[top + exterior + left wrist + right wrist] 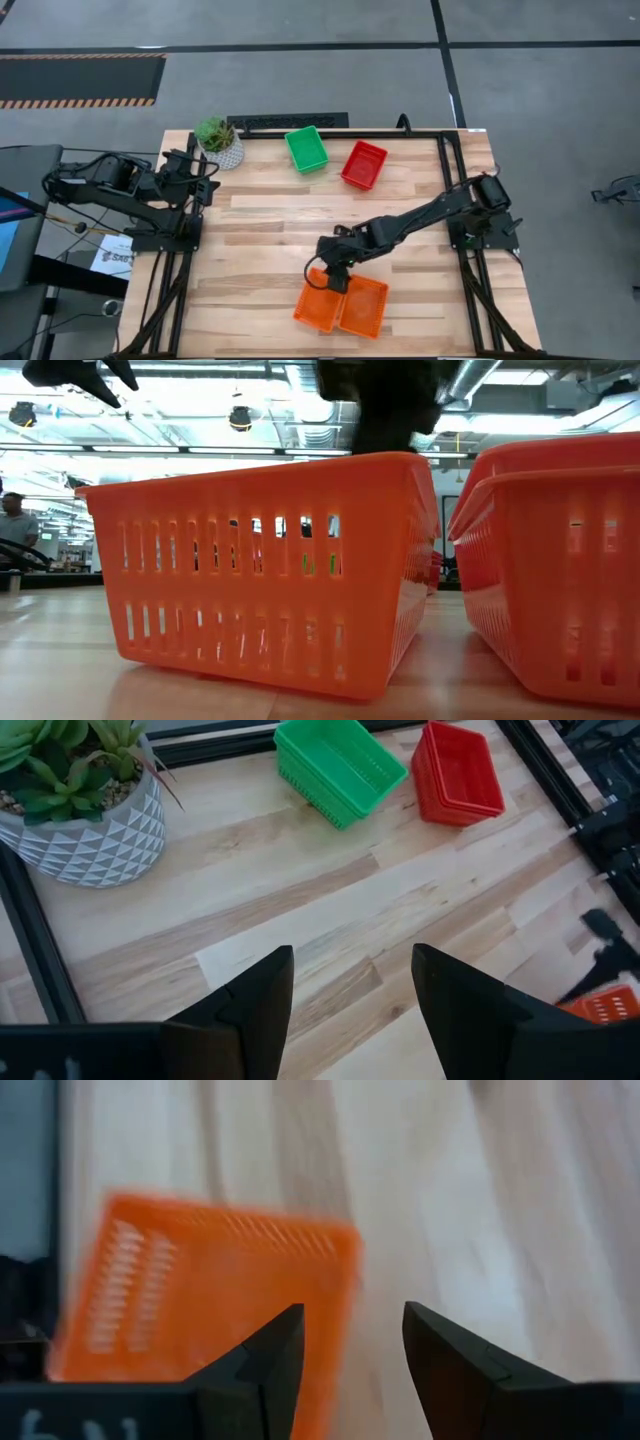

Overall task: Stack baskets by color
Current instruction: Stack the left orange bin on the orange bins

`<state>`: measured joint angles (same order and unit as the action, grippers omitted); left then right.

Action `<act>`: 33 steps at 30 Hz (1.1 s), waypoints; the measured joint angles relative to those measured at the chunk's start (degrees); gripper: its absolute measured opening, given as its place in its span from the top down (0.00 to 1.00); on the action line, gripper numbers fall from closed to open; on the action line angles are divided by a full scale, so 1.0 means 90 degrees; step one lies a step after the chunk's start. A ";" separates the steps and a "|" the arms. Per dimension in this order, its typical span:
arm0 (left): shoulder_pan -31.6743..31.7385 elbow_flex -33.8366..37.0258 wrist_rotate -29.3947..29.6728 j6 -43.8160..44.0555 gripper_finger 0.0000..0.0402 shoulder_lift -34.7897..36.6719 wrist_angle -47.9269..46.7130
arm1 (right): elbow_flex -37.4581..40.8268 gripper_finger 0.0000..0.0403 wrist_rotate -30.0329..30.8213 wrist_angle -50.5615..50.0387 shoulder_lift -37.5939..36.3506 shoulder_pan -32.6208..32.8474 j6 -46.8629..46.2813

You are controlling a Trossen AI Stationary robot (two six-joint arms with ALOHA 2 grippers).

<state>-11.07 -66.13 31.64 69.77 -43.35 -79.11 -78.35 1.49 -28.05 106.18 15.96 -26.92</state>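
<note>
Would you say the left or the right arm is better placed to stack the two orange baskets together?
The right, probably. The right gripper hangs open directly over the left orange basket, beside the right orange basket. The left gripper is open too, but parked by the potted plant at the far corner.

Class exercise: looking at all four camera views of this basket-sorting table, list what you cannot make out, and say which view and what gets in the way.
- Green stack and red stack: basket count too small to tell, high view.
- Right gripper: whether it touches the left orange basket, arm overlaps it, high view.
- Right orange basket: cut by the low view's edge.
- Orange basket: blurred, right wrist view.
</note>
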 joint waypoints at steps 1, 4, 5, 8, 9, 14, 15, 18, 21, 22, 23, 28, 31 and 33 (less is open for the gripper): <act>0.0000 0.0000 -0.0003 -0.0006 0.52 0.0000 0.0000 | -0.0018 0.53 -0.0021 -0.0084 0.0022 0.0000 0.0042; 0.0002 0.0000 -0.0024 -0.0009 0.52 -0.0004 -0.0005 | -0.0085 0.54 -0.0028 -0.0158 0.0141 0.0004 0.0071; 0.0001 0.0000 -0.0042 -0.0011 0.52 -0.0006 -0.0006 | -0.0082 0.54 -0.0010 -0.0180 0.0168 0.0019 0.0073; 0.0000 0.0000 -0.0088 -0.0011 0.52 -0.0030 -0.0005 | -0.0084 0.53 -0.0016 -0.0005 0.0279 0.0076 0.0060; 0.0000 0.0000 -0.0112 -0.0011 0.52 -0.0031 -0.0005 | -0.0082 0.53 -0.0014 0.0017 0.0341 0.0108 0.0054; 0.0000 0.0000 -0.0211 -0.0011 0.52 -0.0029 -0.0006 | -0.0100 0.53 -0.0015 0.0264 0.0644 0.0243 -0.0021; 0.0000 0.0000 -0.0214 -0.0012 0.52 -0.0029 -0.0007 | -0.0084 0.53 -0.0008 0.0217 0.0685 0.0256 -0.0020; 0.0000 0.0000 -0.0214 -0.0011 0.52 -0.0029 -0.0005 | -0.0083 0.55 0.0009 0.0251 0.0850 0.0267 -0.0026; 0.0000 0.0000 -0.0225 -0.0011 0.52 -0.0017 -0.0005 | -0.0083 0.56 0.0010 0.0195 0.0883 0.0257 -0.0051; 0.0000 0.0000 -0.0237 -0.0011 0.52 -0.0017 -0.0005 | -0.0091 0.57 0.0009 0.0312 0.0920 0.0250 -0.0088; 0.0000 0.0000 -0.0260 -0.0011 0.52 -0.0015 -0.0005 | -0.0091 0.59 0.0021 0.0270 0.0936 0.0250 -0.0110; 0.0000 0.0000 -0.0267 -0.0059 0.52 -0.0017 -0.0006 | -0.0084 0.80 0.0018 0.0055 0.0937 0.0172 -0.0321; 0.0000 0.0000 -0.0265 -0.0083 0.52 -0.0017 -0.0007 | -0.0087 0.96 -0.0033 0.0024 0.0946 0.0075 -0.0316; 0.0000 0.0000 -0.0265 -0.0084 0.52 -0.0017 -0.0007 | -0.0089 0.96 -0.0032 0.0083 0.0946 -0.0010 -0.0309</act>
<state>-11.07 -66.13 29.26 69.01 -43.51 -79.18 -79.15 1.20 -27.30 114.69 15.88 -29.70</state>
